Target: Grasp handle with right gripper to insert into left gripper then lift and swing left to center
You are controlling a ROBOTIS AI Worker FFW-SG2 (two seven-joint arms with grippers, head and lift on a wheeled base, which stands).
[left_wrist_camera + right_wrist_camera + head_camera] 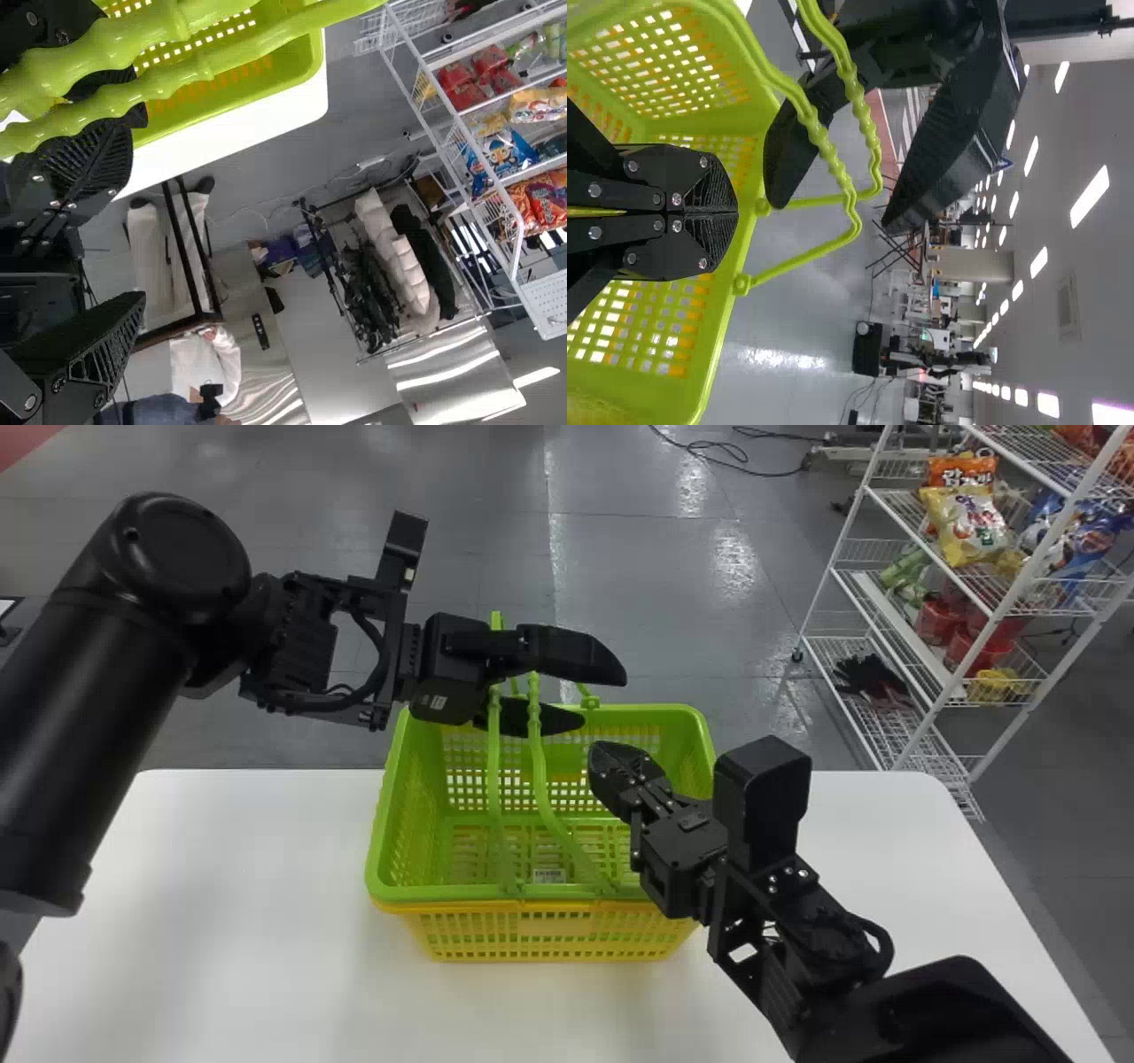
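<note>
1. White table [248,930] stands at six o'clock.
2. Glossy grey floor [638,558]; cables [772,475] lie at one o'clock.
3. Wire shelves [904,627] at two o'clock hold snack bags [966,524].
4. Ceiling lights [1090,195] glow.

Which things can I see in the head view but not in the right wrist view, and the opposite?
Only the head view of these two: snack bags on a white rack.
Only the right wrist view of these two: ceiling lights.
Both: the green basket, its handles, left gripper and right gripper.
</note>
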